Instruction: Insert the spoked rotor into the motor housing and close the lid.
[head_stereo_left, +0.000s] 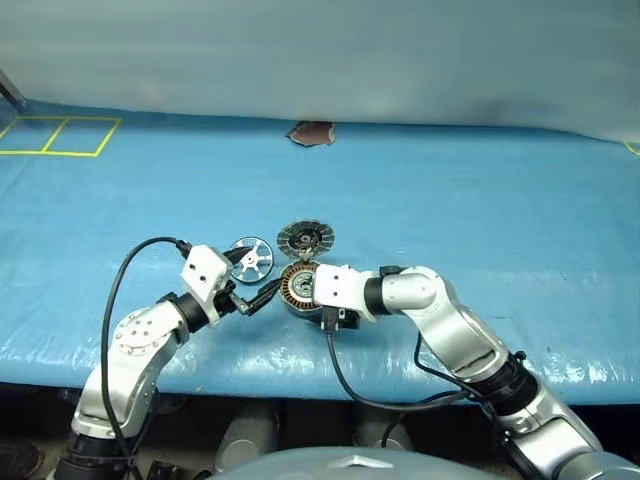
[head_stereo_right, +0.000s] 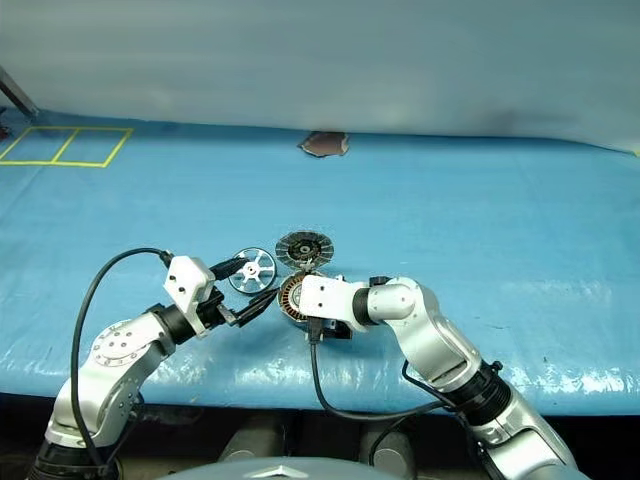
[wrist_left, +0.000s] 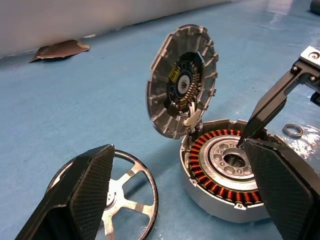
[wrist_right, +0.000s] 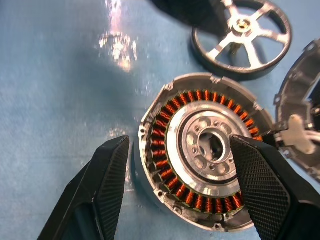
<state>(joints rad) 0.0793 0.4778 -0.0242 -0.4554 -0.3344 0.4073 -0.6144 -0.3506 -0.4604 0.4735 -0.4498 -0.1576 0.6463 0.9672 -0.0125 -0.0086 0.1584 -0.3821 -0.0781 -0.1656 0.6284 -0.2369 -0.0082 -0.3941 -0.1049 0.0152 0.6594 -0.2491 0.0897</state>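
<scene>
The motor housing (wrist_right: 200, 145) lies on the blue cover, its copper windings showing around a metal centre. Its lid (wrist_left: 182, 82) stands up open on the far edge, grey radial segments facing me. Just left of the housing the spoked rotor (head_stereo_left: 252, 258) lies tilted. My right gripper (wrist_right: 180, 142) hovers open over the housing, one finger outside its wall and the other above the windings. My left gripper (wrist_left: 177, 150) is open too, nothing in it, with one finger (wrist_left: 85, 190) over the rotor (wrist_left: 125, 195) and the other (wrist_left: 280, 185) near the housing's side.
A tiny metal ring (wrist_left: 292, 131) lies on the cover beside the housing. A torn brown patch (head_stereo_left: 312, 132) and yellow taped squares (head_stereo_left: 60, 135) mark the far side. Black cables (head_stereo_left: 345, 385) hang from both wrists over the table's front edge.
</scene>
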